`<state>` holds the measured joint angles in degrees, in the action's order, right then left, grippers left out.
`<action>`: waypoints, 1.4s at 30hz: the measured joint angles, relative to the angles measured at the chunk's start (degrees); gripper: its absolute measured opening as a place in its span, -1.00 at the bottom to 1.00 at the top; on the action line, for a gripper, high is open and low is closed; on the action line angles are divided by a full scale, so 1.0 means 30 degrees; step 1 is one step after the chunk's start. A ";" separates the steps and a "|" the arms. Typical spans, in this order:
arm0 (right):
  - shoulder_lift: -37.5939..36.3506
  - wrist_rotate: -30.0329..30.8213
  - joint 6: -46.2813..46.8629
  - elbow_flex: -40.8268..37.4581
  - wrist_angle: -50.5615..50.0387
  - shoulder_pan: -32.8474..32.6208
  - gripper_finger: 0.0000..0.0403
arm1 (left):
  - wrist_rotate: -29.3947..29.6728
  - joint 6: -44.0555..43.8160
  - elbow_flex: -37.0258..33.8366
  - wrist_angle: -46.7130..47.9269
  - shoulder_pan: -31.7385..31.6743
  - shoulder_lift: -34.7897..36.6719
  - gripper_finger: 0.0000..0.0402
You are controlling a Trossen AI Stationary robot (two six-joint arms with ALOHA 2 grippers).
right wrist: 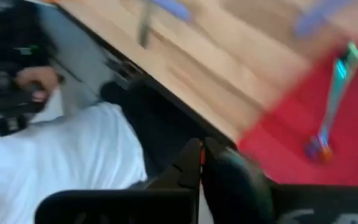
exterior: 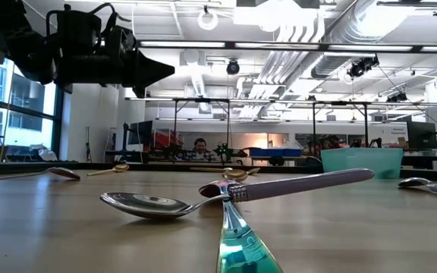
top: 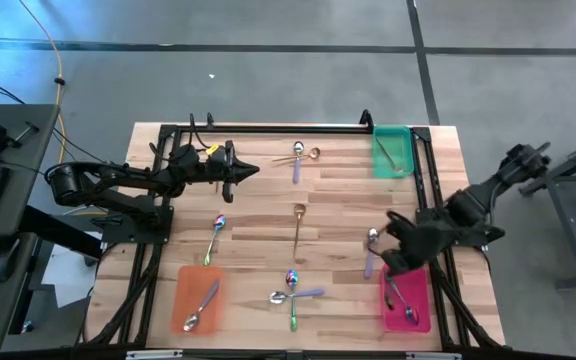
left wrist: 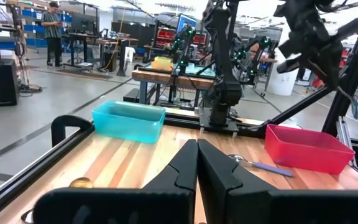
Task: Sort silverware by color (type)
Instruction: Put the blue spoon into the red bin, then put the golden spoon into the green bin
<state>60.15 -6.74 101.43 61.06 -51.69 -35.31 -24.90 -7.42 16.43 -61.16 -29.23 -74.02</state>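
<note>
Spoons lie scattered on the wooden table: a silver and a gold one (top: pixel 303 155) near the far edge, a gold one (top: pixel 298 225) in the middle, a rainbow one (top: pixel 214 238), a purple-handled one (top: pixel 371 250), and a crossed cluster (top: pixel 293 290) near the front, which shows close up as spoons (exterior: pixel 226 199) in the low view. My left gripper (top: pixel 250 170) hovers shut above the far left part of the table, its fingers (left wrist: pixel 197 158) empty. My right gripper (top: pixel 393 265) is shut on a spoon above the pink tray's far end; its fingers (right wrist: pixel 201 158) point past the table's edge.
The orange tray (top: pixel 180 285) holds a silver spoon (top: pixel 202 305). The pink tray (top: pixel 420 290) holds a rainbow spoon (right wrist: pixel 331 106). The green tray (top: pixel 380 140) at the far right holds a gold spoon. A black frame rims the table. A person in white (right wrist: pixel 73 155) shows beyond the edge.
</note>
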 joint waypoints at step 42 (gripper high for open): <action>0.1664 -0.8422 -0.1501 -0.8576 0.5804 0.1276 -0.59 | -0.0003 -0.0168 0.0000 0.0014 0.0007 0.0000 -1.00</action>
<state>65.14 -32.00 96.93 35.33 -34.28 -31.48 -24.91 -7.92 16.43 -61.12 -29.21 -74.02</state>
